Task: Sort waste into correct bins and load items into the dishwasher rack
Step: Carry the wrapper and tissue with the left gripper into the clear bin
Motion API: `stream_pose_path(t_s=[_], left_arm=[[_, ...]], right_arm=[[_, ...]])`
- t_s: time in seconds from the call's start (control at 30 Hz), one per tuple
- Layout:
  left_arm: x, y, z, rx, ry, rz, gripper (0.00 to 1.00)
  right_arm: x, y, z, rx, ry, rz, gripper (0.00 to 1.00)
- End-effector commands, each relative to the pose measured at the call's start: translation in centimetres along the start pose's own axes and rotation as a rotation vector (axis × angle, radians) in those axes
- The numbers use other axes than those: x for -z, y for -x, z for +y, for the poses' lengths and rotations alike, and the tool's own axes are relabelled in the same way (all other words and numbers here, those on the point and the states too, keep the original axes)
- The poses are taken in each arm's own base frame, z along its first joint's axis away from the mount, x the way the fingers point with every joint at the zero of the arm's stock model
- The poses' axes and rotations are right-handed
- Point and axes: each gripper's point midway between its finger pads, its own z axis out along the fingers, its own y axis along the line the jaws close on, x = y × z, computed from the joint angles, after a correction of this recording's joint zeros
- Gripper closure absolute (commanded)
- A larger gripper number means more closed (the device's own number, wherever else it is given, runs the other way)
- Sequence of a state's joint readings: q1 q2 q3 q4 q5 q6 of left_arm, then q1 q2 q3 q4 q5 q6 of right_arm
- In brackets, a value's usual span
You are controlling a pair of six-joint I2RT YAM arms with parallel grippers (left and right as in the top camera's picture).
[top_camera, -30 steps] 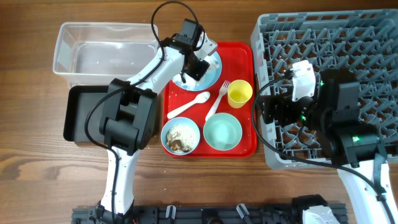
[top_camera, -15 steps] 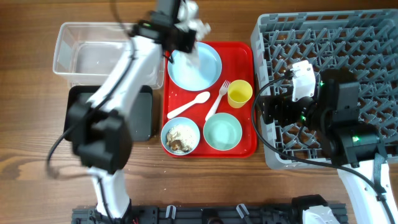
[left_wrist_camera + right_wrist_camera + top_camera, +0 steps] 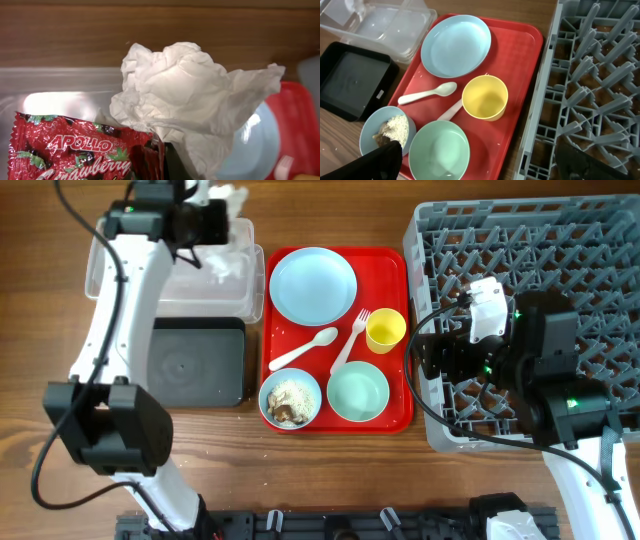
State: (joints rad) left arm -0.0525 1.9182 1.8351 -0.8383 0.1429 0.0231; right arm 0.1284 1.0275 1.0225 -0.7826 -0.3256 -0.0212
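My left gripper [image 3: 213, 225] is shut on the crumpled white tissue [image 3: 195, 100] and the red shiny snack wrapper [image 3: 80, 150], held above the right end of the clear tub [image 3: 130, 275]. Its fingers are hidden behind the waste. The pale blue plate [image 3: 312, 285] lies bare on the red tray. A pale blue bowl [image 3: 291, 399] holds beige food scraps. The mint bowl [image 3: 358, 392], yellow cup [image 3: 385, 330], white spoon [image 3: 303, 348] and fork [image 3: 352, 340] stand beside it. My right gripper [image 3: 485, 167] is open and empty above the grey rack's left edge, next to the red tray.
The black tray [image 3: 195, 365] sits in front of the clear tub, left of the red serving tray [image 3: 398, 416]. The rack fills the right side. Bare wooden table lies in front of the trays.
My left arm has swung from the plate to the left, over the clear tub, carrying the tissue and wrapper. The plate now lies bare. My right arm has not moved.
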Motion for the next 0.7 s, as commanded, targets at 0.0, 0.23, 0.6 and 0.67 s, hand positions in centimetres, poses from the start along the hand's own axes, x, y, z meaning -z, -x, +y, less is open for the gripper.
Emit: stream_pose_path(t_s=[0.0, 0.23, 0.6, 0.67], left_arm=[[-3.4, -3.6, 4.3, 0.079, 0.063, 0.115, 0.96], [-6.1, -6.4, 7.1, 0.132, 0.089, 0.200, 0.30], [-1.6, -2.9, 1.9, 0.085, -0.073, 0.088, 0.00], [0.0, -2.6, -1.4, 0.062, -0.179, 0.080, 0.00]], right_arm=[[0.2, 0.6, 0.6, 0.010, 0.023, -0.012, 0.00], [0.2, 0.6, 0.6, 0.010, 0.024, -0.012, 0.00], [0.2, 0.6, 0.6, 0.010, 0.024, -0.015, 0.00], [0.2, 0.7, 0.6, 0.011, 0.024, -0.018, 0.00]])
